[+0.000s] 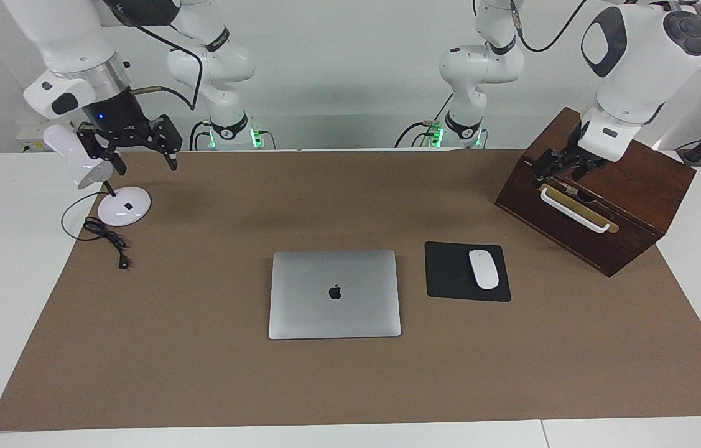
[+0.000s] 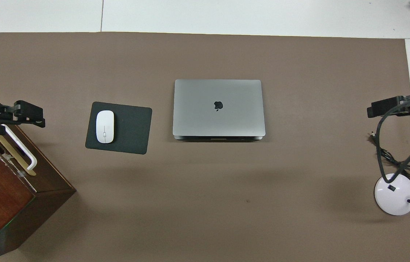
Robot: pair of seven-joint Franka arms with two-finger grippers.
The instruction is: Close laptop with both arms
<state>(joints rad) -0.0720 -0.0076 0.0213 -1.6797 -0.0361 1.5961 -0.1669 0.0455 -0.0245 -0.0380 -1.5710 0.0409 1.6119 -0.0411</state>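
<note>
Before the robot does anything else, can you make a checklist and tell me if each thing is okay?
1. Laptop lid shut flat, logo up: ok.
2. Nothing lying on the laptop: ok.
3. Left gripper holding nothing, up over the wooden box: ok.
4. Right gripper holding nothing, up over the lamp at its end of the table: ok.
5. Mouse resting on its mouse pad beside the laptop: ok.

Mouse pad just beside laptop
</note>
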